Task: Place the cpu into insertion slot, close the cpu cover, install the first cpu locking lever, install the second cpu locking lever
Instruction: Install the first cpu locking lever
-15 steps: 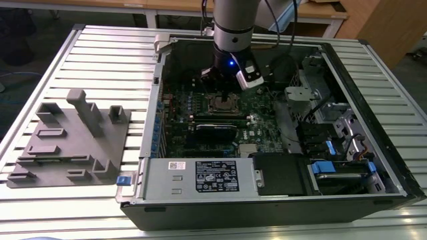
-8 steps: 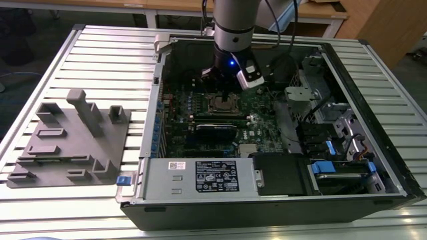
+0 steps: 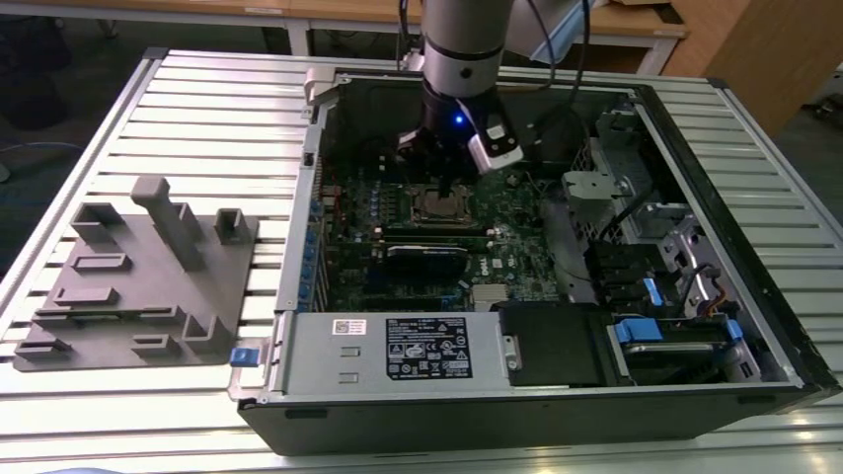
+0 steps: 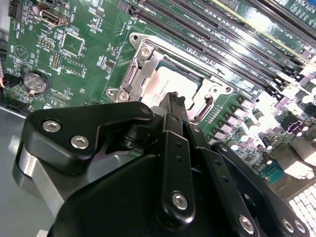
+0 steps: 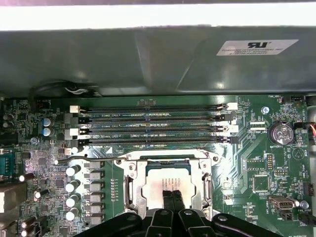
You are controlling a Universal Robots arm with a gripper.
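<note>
Slatted metal tabletop (image 3: pixel 197 99), carrying an open computer case (image 3: pixel 527 415) laid on its side so that you reach the board from above. On the exterior view's left stands a grey fixture (image 3: pixel 145 267), well apart from the work. The arm (image 3: pixel 464 39) enters the case vertically. The power supply (image 3: pixel 395 351) along the near wall and the drive bays on the exterior view's right leave it a narrow well to work in.

Green motherboard (image 5: pixel 256 168), flat on the case floor. Its long black memory slots (image 5: pixel 153 123) run just beside the socket and limit how far you can swing to that side.

The hand (image 5: pixel 173 197) hangs directly over the socket. Its two slim fingers are pressed together with nothing seen between them, and the tips are at or just above the chip's top. This suits pushing, not grasping.

Insertion slot (image 3: pixel 419 209), near the board's middle, with the cpu cover (image 5: pixel 133 187) apparently lying down as a frame around it. The cpu (image 5: pixel 153 185) sits inside, its dull silver top showing through the cover's window, so placement looks done.

A thin wire lever (image 5: pixel 84 158) reaches out from the socket's edge toward a row of capacitors (image 5: pixel 73 185). You cannot tell from here whether it is latched.
</note>
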